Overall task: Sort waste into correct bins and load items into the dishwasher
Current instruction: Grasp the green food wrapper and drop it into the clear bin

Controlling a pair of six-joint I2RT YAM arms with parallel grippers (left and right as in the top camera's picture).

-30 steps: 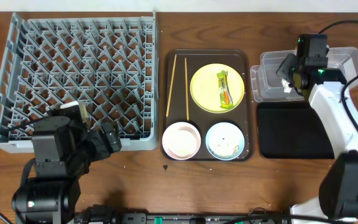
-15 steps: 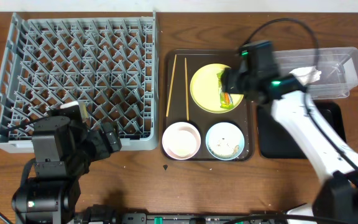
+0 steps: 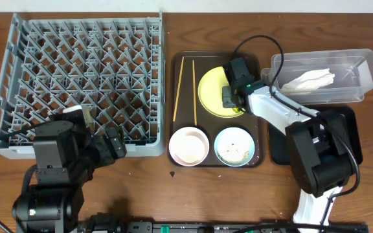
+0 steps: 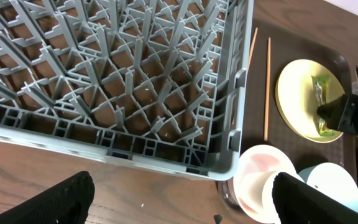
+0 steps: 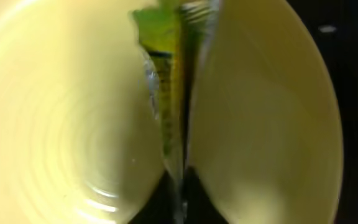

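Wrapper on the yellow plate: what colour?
The wrapper is green, yellowish toward the middle; best seen in the right wrist view.

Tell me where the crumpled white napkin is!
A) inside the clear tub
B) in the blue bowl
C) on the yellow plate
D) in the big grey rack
A: the overhead view shows the napkin lying inside the clear tub, not on any dish or in the rack.
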